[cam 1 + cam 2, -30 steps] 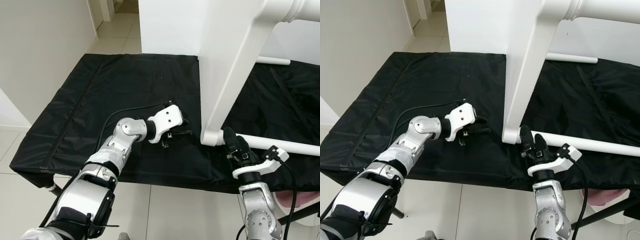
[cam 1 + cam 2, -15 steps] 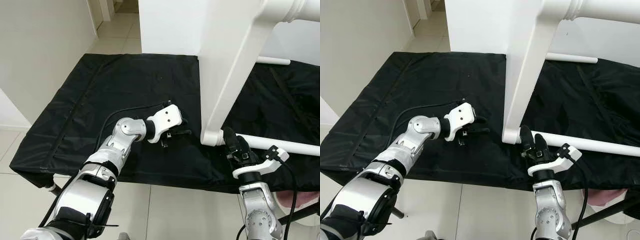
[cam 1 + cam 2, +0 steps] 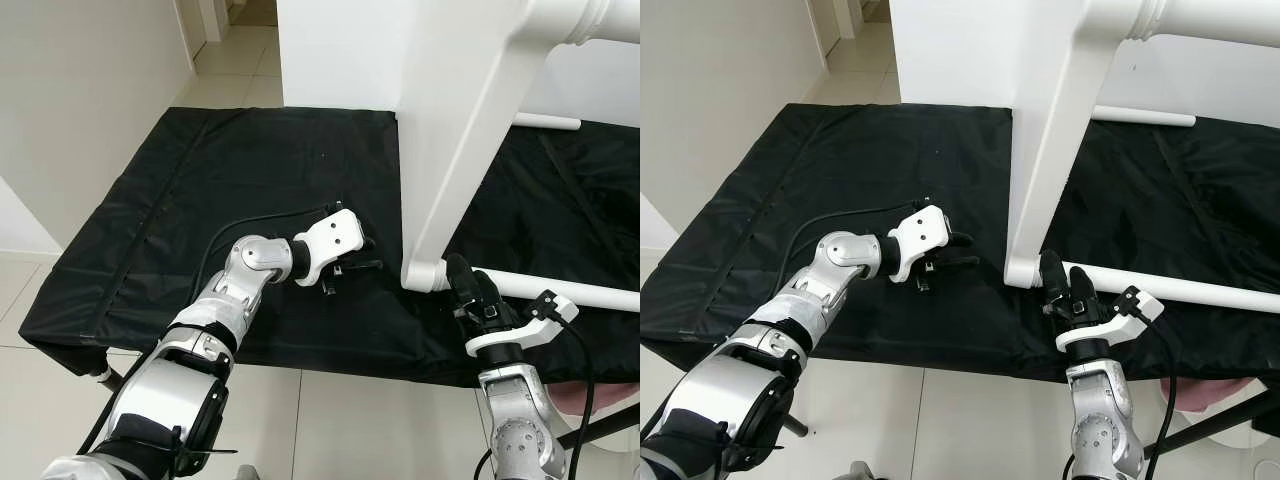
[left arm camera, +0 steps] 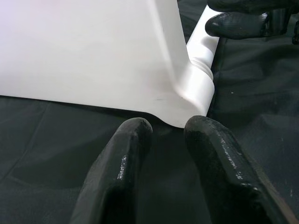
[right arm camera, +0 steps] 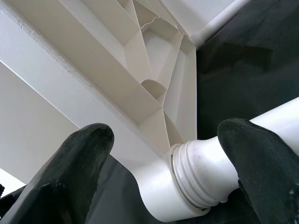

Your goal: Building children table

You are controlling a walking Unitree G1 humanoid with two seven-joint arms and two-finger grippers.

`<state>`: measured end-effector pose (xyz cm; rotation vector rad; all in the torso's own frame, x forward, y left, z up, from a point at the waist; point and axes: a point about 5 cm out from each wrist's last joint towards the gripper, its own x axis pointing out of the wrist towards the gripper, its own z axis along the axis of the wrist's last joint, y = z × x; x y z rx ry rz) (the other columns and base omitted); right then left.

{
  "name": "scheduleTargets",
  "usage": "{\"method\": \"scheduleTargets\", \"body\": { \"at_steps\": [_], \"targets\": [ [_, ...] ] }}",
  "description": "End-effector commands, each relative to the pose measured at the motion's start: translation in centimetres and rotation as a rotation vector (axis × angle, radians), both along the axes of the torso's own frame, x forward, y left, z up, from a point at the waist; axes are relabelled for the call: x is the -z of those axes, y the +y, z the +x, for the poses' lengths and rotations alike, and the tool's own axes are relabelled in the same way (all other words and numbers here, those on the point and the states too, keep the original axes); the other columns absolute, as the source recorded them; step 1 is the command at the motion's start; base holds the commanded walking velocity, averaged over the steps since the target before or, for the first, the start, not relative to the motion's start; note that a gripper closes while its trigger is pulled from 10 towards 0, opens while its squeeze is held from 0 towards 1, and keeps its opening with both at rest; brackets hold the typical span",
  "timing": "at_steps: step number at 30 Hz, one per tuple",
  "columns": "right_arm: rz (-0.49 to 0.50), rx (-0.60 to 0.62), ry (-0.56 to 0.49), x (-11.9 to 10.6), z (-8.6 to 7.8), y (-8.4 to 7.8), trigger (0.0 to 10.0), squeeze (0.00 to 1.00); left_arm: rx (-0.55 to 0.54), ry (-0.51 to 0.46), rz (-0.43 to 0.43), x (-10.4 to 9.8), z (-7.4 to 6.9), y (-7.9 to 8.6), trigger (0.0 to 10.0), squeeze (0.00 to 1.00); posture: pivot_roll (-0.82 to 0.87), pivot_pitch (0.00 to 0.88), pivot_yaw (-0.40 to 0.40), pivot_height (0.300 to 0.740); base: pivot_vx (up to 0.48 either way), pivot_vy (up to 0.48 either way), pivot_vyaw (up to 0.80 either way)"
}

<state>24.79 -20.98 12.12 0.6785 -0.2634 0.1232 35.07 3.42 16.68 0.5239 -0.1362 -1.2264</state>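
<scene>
A white plastic children's table top (image 3: 450, 130) stood on its edge on a black cloth (image 3: 200, 190) spread over a table on the pale tiled floor (image 3: 235, 75), its lower corner resting on the cloth near the robot's front. A white round leg (image 3: 560, 290) was joined at that corner through a ribbed collar (image 5: 198, 175) and ran out along the cloth toward the robot's right; a second white leg (image 3: 548, 122) lay farther back, behind the panel. The left gripper (image 3: 362, 255) reached low over the cloth just beside the panel's corner, its two black fingers (image 4: 117, 172) pointing at the corner with only a narrow gap between them and nothing held; its wrist view showed the fingertips stopping just short of the white edge, apart from it. A black cable (image 3: 250, 225) looped over the silver left forearm. The right gripper (image 3: 1062, 282) was held level at the corner joint, its fingers (image 5: 79, 158) spread wide to either side of the collar where leg met panel; one finger lay against the leg, the other sat near the panel's ribbed underside, and whether that one touched could not be told. A white wall (image 3: 80, 100) stood to the robot's left.
</scene>
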Motion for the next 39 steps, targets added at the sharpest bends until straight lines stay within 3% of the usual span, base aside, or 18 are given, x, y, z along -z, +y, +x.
{"method": "scheduleTargets", "body": {
  "at_steps": [1,19,30,39],
  "targets": [
    [-0.003,-0.009,0.013,0.45,0.03,0.24,10.0,0.00,-0.186,-0.036,-0.064,0.15,0.80,0.74,10.0,0.00,-0.08,0.000,0.054,0.740,0.000,0.000,0.00],
    [-0.003,-0.014,0.017,0.55,-0.04,0.34,10.0,0.00,-0.193,-0.030,-0.062,0.42,0.75,0.77,10.0,0.00,-0.08,0.000,0.052,0.740,0.000,0.000,0.00],
    [-0.003,-0.013,0.019,0.59,-0.03,0.42,10.0,0.00,-0.325,0.032,-0.086,0.96,1.55,1.58,10.0,0.00,-0.08,0.000,0.052,0.740,0.000,0.000,0.00],
    [-0.004,-0.014,0.019,0.56,0.00,0.39,10.0,0.00,-0.338,0.033,-0.091,0.95,1.64,1.70,10.0,0.00,-0.08,0.000,0.049,0.740,0.000,0.000,0.00]
  ]
}}
